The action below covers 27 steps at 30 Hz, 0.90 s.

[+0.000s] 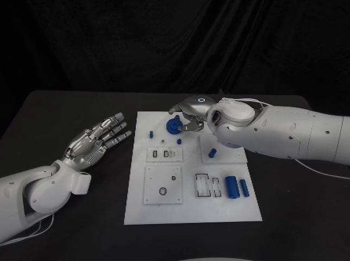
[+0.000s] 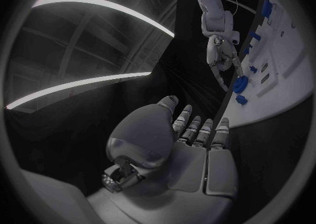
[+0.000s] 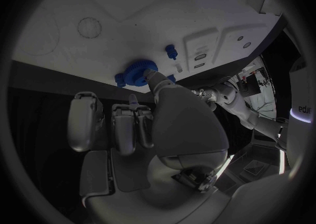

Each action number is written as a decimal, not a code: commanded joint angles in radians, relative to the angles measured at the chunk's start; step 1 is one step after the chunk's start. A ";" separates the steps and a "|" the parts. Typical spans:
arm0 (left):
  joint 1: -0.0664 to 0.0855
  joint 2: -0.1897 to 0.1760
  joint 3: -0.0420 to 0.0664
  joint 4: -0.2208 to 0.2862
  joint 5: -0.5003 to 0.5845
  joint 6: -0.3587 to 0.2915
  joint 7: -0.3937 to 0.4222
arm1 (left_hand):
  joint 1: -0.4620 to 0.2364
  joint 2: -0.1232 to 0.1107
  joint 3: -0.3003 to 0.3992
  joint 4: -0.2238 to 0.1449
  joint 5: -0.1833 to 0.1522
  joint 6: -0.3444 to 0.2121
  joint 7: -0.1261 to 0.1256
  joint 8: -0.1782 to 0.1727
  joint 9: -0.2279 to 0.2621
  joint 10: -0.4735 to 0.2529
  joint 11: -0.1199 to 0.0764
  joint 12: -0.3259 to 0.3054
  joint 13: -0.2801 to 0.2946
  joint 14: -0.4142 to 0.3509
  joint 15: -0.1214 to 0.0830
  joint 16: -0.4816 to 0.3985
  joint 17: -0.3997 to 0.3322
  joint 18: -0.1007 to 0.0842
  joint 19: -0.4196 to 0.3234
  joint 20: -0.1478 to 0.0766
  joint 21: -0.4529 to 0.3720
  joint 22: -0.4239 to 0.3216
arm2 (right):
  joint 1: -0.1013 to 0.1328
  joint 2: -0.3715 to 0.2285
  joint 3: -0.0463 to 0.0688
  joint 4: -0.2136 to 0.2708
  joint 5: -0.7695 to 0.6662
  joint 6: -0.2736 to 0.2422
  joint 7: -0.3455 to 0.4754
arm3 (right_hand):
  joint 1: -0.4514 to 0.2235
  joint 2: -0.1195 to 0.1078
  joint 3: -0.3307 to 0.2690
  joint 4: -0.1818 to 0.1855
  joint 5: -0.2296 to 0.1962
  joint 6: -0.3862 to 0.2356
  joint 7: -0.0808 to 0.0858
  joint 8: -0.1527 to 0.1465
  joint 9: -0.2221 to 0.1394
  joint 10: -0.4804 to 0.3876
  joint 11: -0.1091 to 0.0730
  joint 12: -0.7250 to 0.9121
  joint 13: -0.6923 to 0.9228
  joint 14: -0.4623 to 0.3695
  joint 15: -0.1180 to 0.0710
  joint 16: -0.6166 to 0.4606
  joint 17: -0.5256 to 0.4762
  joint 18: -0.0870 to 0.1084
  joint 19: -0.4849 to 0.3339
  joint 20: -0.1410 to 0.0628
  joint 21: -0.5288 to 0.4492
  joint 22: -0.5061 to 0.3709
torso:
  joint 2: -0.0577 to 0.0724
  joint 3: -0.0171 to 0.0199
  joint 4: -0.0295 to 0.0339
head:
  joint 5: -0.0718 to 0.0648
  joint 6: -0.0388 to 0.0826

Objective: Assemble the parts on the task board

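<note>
The white task board [image 1: 192,209] lies in the middle of the black table. At its far edge my right hand [image 1: 194,113] touches a blue round part [image 1: 173,127] on the board; the right wrist view shows its fingertips [image 3: 155,80] on that blue round part [image 3: 139,72], with the other fingers curled in. My left hand [image 1: 97,142] hovers left of the board, fingers stretched and holding nothing. The left wrist view shows this left hand [image 2: 194,147], the right hand [image 2: 220,50] and the round part [image 2: 241,84].
On the board lie a small blue peg [image 1: 152,133], a blue piece [image 1: 212,153] on a raised square, and two blue cylinders [image 1: 237,187] near the right edge. White blocks with slots [image 1: 164,154] and holes [image 1: 163,185] stand mid-board. My right arm crosses the far right corner.
</note>
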 commanded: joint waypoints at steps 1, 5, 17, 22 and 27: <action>-0.002 0.000 0.001 0.001 0.004 0.012 0.011 | -0.010 0.000 0.006 -0.001 0.003 -0.002 0.001 0.000 0.000 -0.006 0.003 0.003 0.000 -0.002 0.007 0.002 0.000 0.006 -0.002 0.006 -0.006 -0.001 | -0.004 -0.006 0.000 0.004 -0.007 -0.001 -0.009 | -0.007 -0.006 0.000 0.006 -0.010 0.015 -0.001 0.004 0.000 0.096 -0.009 -0.003 0.257 0.104 -0.004 0.000 0.260 0.019 -0.008 -0.003 -0.007 0.184 | 0.000 -0.0004 -0.0005 | 0.001 -0.001; -0.002 0.000 0.001 0.000 0.004 0.012 0.011 | -0.010 0.000 0.006 -0.001 0.003 -0.002 0.001 0.000 0.000 -0.006 0.003 0.003 0.000 -0.002 0.007 0.002 0.000 0.006 -0.002 0.006 -0.006 -0.001 | -0.006 -0.013 0.000 0.007 -0.007 0.009 -0.009 | -0.010 -0.002 -0.001 0.008 -0.017 0.068 0.001 0.019 0.011 0.096 -0.008 -0.003 0.257 0.103 -0.004 -0.002 0.259 0.019 -0.009 -0.003 -0.011 0.183 | 0.000 -0.0006 0.0009 | -0.002 -0.001; -0.003 0.000 0.001 0.002 0.004 0.014 0.014 | -0.012 0.001 0.009 -0.002 0.003 -0.001 0.001 0.000 0.001 -0.006 0.003 0.004 0.000 -0.001 0.008 0.002 0.000 0.005 -0.002 0.006 -0.006 -0.001 | -0.018 -0.032 0.000 0.023 -0.007 0.016 -0.001 | -0.007 0.011 0.003 0.009 -0.015 0.185 0.015 0.068 0.018 0.104 0.002 0.003 0.263 0.103 0.003 -0.003 0.259 0.018 -0.003 0.003 -0.013 0.186 | -0.001 -0.0011 -0.0017 | 0.002 -0.003; -0.003 -0.002 0.001 0.002 0.004 0.013 0.015 | -0.012 0.001 0.009 -0.002 0.003 -0.001 0.001 0.000 0.001 -0.006 0.003 0.004 0.000 -0.001 0.008 0.002 0.000 0.005 -0.002 0.006 -0.006 -0.001 | -0.022 -0.047 0.000 0.034 -0.007 0.005 0.001 | -0.004 0.020 0.011 0.010 -0.014 0.243 0.016 0.090 0.023 0.104 0.003 0.003 0.263 0.102 0.004 -0.005 0.257 0.018 0.001 0.004 -0.012 0.187 | 0.000 -0.0006 -0.0002 | 0.001 -0.004; -0.003 -0.004 0.001 0.004 0.004 0.014 0.015 | -0.013 0.002 0.011 -0.002 0.004 -0.001 0.001 0.000 0.001 -0.006 0.004 0.005 0.000 -0.002 0.008 0.002 0.000 0.005 -0.002 0.006 -0.006 -0.001 | -0.025 -0.067 0.000 0.043 -0.007 -0.008 -0.002 | -0.009 0.021 0.011 0.015 -0.016 0.265 0.017 0.097 0.026 0.104 0.003 0.003 0.263 0.100 0.004 -0.009 0.253 0.019 0.000 0.004 -0.016 0.186 | 0.001 -0.0011 0.0018 | 0.002 -0.003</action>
